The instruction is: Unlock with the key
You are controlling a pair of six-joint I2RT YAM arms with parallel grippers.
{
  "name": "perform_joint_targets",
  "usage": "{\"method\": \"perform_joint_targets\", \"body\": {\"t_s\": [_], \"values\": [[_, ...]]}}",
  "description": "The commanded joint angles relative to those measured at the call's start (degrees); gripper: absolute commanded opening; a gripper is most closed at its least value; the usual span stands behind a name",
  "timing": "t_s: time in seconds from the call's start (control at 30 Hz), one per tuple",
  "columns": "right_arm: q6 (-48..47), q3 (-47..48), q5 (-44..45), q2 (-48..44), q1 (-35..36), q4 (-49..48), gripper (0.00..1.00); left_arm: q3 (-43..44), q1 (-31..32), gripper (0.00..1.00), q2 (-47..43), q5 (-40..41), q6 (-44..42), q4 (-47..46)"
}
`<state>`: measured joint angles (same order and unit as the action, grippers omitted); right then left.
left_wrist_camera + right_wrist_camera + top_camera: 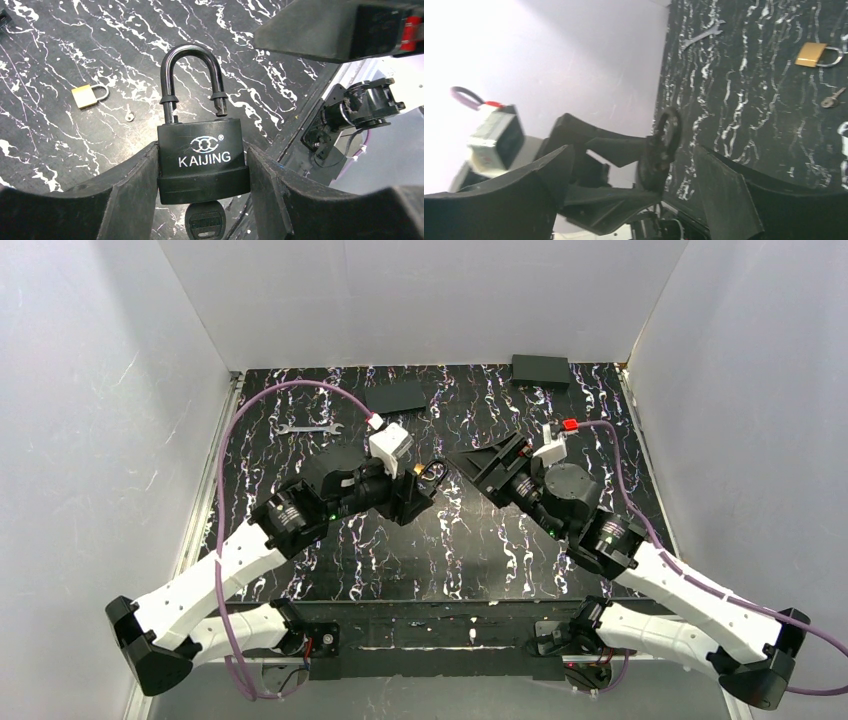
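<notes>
So the left arm's stretched in high above the table, left gripper clamped on the body of a black padlock, shackle pointing away from the wrist, one leg free of its hole. Facing it, the right gripper has its fingers spread wide, holding nothing. The key pokes out under the black padlock between the left fingers, head partly cut off, blade hidden. Past the shackle: a brass padlock, then a small silver key.

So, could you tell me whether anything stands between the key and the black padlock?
Nothing visible does: the key, black head showing, sits at the base of the black padlock, which the left gripper clamps.
</notes>
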<state>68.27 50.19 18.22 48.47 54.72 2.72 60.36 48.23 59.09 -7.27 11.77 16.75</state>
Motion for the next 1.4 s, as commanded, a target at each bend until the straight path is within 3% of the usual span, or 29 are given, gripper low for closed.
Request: {"method": "perform_joint_targets", "body": {"t_s": [0.0, 0.3, 0.77, 0.93, 1.07, 1.37], "values": [[-3.85, 4.17, 2.14, 2.42, 0.11, 6.33, 0.94, -0.18, 0.15, 0.0, -3.33, -3.53, -0.95, -4.16], [-11.29, 11.48, -6.14, 12.14, 0.12, 6.64, 0.85, -1.64, 0.11, 0.0, -4.74, -7.68, -3.12, -4.71], [-10.85, 6.79, -11.79, 14.22, 0.12, -2.04, 0.37, -4.07, 0.06, 0.0, -7.08, -7.91, -1.21, -7.61], [-13.51, 6.29, -12.03, 13.54, 0.12, -4.45, 0.27, -3.96, 0.13, 0.0, -8.3, -8.46, -0.12, -8.17], [-17.18, 6.46, -12.66, 13.27, 0.12, -4.56, 0.24, -3.8, 0.1, 0.0, -9.36, -8.53, 0.05, -7.24], [-28.94, -0.67, -16.35, 7.93, 0.12, -14.71, 0.24, -2.57, 0.03, 0.0, -12.15, -12.19, 6.48, -8.53]]}}
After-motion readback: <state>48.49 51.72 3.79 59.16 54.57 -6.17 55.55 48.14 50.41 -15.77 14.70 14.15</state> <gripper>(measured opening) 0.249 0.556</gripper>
